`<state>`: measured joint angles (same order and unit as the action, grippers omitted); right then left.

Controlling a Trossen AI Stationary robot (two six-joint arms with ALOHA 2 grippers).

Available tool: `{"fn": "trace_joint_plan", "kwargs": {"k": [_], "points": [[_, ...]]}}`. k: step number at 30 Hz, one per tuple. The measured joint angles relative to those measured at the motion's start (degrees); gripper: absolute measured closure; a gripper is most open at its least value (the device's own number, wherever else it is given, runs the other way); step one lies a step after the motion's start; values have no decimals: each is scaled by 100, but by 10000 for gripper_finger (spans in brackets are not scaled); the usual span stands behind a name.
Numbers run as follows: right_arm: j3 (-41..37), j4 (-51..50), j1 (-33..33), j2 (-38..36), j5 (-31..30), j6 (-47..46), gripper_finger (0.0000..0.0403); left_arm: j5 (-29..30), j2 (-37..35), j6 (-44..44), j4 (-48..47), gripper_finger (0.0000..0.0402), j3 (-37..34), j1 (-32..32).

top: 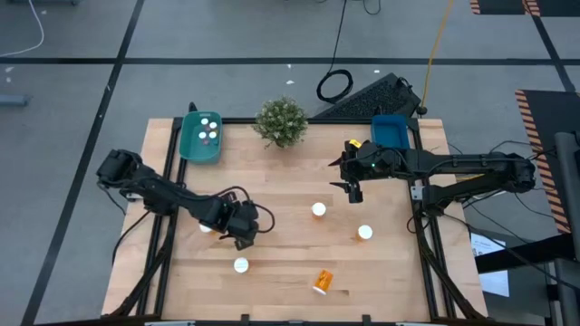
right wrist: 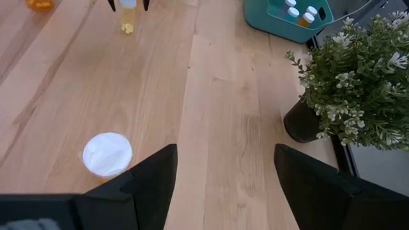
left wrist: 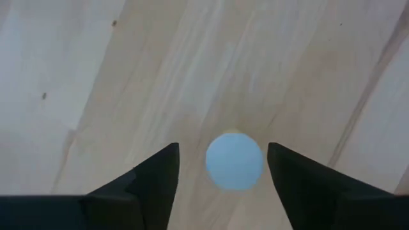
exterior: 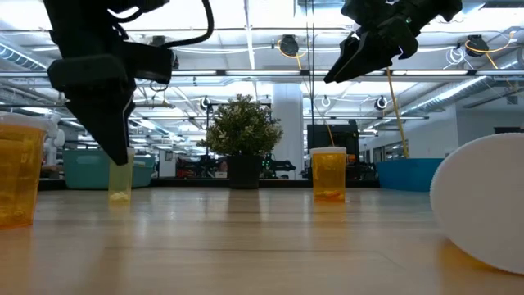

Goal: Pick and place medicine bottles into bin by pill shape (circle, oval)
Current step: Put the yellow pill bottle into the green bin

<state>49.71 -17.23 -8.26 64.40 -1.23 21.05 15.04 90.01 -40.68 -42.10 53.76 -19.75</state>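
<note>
From above, the left hand (top: pixel 237 228) hangs over the light wooden table (top: pixel 290 263), covering an orange pill bottle whose white cap (top: pixel 206 227) peeks out beside it. Three more white-capped orange bottles stand apart: one (top: pixel 241 265) just below that hand, two (top: pixel 319 210) (top: pixel 365 233) below the right hand (top: pixel 353 187), and a fifth (top: pixel 323 281) lies on its side. A teal bin (top: pixel 201 137) holds several bottles; the blue bin (top: pixel 390 132) sits beyond the right hand.

At table height, the left hand's fingers (exterior: pixel 110 135) straddle an upright bottle (exterior: pixel 120 179); the right hand (exterior: pixel 352 61) hangs high, open.

The left wrist camera shows the cap (left wrist: pixel 234 161) centred between spread, untouching fingers (left wrist: pixel 156 176).

The right wrist camera shows open fingers (right wrist: pixel 156 176) beside a capped bottle (right wrist: pixel 107 154) and a potted green plant (right wrist: pixel 358 83).
</note>
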Motion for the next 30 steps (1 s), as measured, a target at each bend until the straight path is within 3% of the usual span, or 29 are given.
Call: {"fn": "trace_joint_plan", "kwargs": {"k": [16, 30], "points": [[0, -47, -1, 0, -9, 67, 149, -257, -2, 199, 39, 282, 0, 154], [0, -38, -1, 0, -17, 88, 149, -464, -426, 1111, -178, 282, 202, 593]]}}
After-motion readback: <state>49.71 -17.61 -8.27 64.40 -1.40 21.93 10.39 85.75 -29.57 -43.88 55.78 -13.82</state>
